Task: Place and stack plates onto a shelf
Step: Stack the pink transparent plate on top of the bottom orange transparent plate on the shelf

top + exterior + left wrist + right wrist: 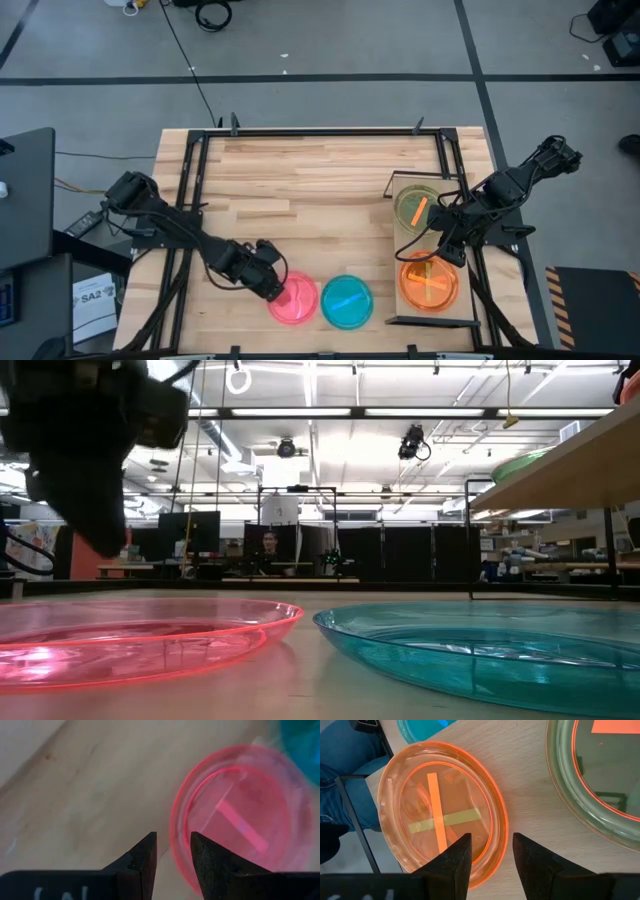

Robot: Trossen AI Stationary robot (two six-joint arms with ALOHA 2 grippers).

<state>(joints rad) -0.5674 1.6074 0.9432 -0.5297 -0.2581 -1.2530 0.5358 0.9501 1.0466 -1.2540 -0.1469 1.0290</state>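
Observation:
A pink plate point(295, 300) point(240, 815) and a teal-blue plate point(347, 300) point(480, 650) lie flat, side by side, near the table's front edge. My left gripper point(273, 288) point(172, 855) hangs open just above the pink plate's left rim, fingers slanting down, one on each side of the rim line and clear of it. On the shelf point(400, 238) at the right rest a green plate point(415, 205) point(600, 775) and an orange plate point(430, 285) point(440, 810). My right gripper point(445, 252) point(491, 855) hovers open above the shelf between them.
The shelf's black frame point(440, 322) stands raised above the table, and in the low view its board point(560, 465) overhangs the teal-blue plate. Bare table wood point(300, 190) lies behind the plates. A person's leg point(340, 785) shows beside the table's front edge.

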